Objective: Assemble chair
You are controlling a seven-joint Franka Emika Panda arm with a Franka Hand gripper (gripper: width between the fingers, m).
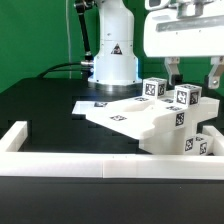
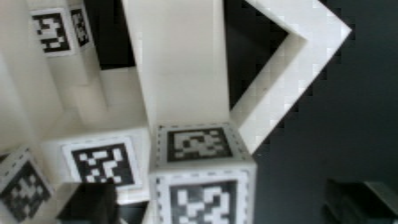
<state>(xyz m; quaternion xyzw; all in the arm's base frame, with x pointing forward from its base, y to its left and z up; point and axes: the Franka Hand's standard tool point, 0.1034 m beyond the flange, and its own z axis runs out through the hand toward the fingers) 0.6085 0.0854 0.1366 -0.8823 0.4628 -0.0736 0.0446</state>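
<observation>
The chair, a chunky white plastic model, sits on the dark desk at the exterior view's right, close against the low white border wall that runs along the near edge. It is partly assembled: a flat white panel spreads toward the exterior view's left, and square legs stand up from the body, each capped with a black-and-white square tag. More tags show on the panel's top and on the near face of the block by the wall. None of these tags carries letters or numbers that can be read; they are only blocky patterns.

The fingers hang from the white wrist housing above the chair's far right part, one on each side of the right-hand upright tagged leg. They stand spread apart, with nothing pinched between them; whether either one touches a leg cannot be told.

In the wrist view, a tagged square leg fills the near middle, with further tagged pieces beside it and a white frame piece angled behind.

At the far side of the desk stands the white robot base, bearing a black triangle mark; no writing on it is legible. A thin flat marker board lies in front of it.
</observation>
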